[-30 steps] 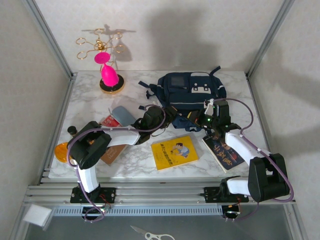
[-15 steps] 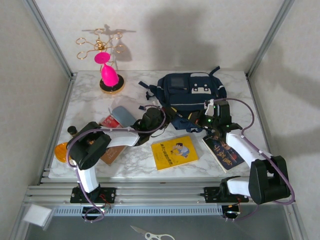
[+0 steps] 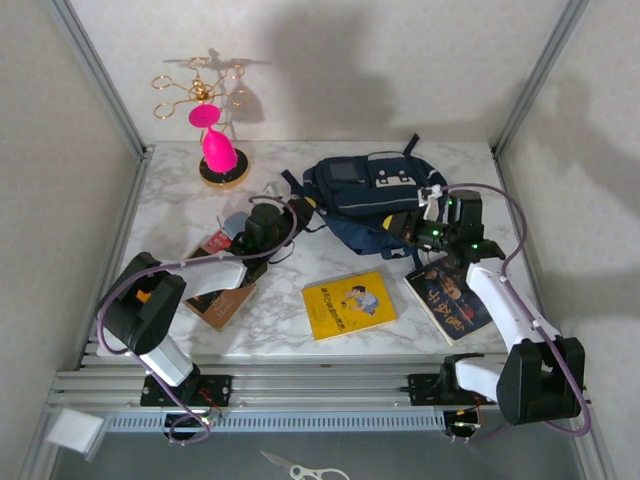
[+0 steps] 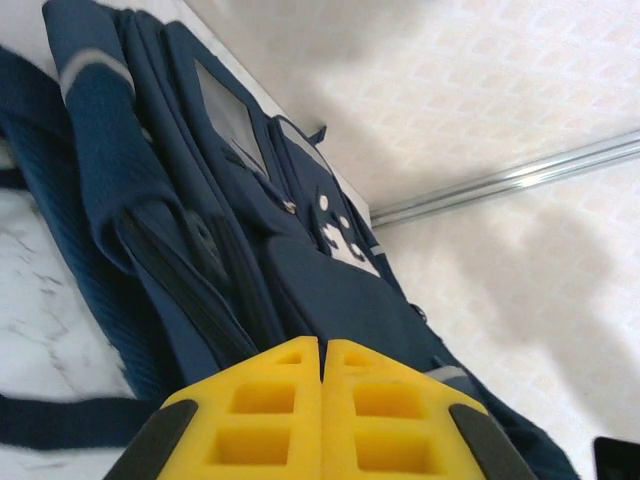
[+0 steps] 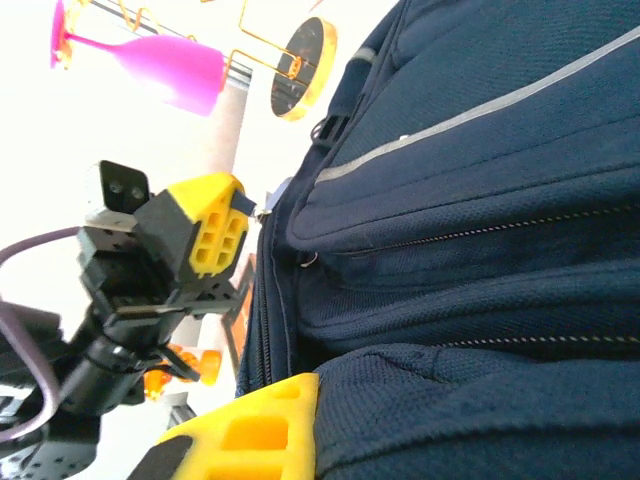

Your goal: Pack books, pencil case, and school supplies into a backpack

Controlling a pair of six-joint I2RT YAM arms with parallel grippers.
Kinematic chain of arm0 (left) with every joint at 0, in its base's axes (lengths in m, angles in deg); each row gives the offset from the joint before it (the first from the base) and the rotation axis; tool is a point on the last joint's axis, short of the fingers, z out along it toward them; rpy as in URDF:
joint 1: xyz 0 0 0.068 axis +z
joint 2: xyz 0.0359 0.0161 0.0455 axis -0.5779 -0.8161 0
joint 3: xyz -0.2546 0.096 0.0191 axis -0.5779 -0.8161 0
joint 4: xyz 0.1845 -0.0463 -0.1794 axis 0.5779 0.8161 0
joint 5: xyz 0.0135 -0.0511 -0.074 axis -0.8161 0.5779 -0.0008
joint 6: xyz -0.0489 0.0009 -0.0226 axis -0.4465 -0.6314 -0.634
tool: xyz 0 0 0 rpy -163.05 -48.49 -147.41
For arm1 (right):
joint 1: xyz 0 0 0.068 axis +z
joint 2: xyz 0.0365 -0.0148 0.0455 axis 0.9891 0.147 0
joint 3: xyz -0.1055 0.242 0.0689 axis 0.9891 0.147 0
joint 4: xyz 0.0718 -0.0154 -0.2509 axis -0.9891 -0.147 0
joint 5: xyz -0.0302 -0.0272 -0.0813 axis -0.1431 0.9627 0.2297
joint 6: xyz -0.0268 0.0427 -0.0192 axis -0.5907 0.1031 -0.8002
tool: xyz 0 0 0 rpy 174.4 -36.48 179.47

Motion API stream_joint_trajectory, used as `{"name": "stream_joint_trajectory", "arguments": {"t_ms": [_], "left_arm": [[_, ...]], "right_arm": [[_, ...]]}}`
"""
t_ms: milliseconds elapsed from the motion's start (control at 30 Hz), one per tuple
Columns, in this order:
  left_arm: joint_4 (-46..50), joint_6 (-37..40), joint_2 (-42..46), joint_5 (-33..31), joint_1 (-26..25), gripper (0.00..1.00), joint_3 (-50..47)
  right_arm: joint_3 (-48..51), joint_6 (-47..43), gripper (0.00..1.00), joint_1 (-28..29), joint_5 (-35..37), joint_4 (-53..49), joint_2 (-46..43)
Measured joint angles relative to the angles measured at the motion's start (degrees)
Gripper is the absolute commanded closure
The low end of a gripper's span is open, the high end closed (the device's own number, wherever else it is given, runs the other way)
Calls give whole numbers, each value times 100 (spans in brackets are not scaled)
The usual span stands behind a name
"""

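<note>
Navy woven backpack bunches in the clamped right hand; the left hand is pressed shut.

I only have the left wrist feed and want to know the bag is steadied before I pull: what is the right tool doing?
Observer: The right tool is shut on the backpack, at its right side.
Operator: Any books inside yet?
Observer: I cannot see inside, but the yellow book and the dark book lie out on the table, on the backpack's near side.
Operator: Where is my tool on the bag?
Observer: The left tool sits at the backpack's left end.
</note>
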Motion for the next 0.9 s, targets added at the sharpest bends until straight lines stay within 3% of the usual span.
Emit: {"name": "stream_joint_trajectory", "arguments": {"t_ms": [400,633,900], "left_arm": [[-260,538,-708,157,457,100,15],[-136,855,-1344,44,710,100,756],[402,1211,-1530,-308,846,100,1134]], "right_arm": [[81,297,100,-284,-411,131,2],[262,321,100,-278,-385,313,168],[105,278,100,243,-127,691,1117]]}}
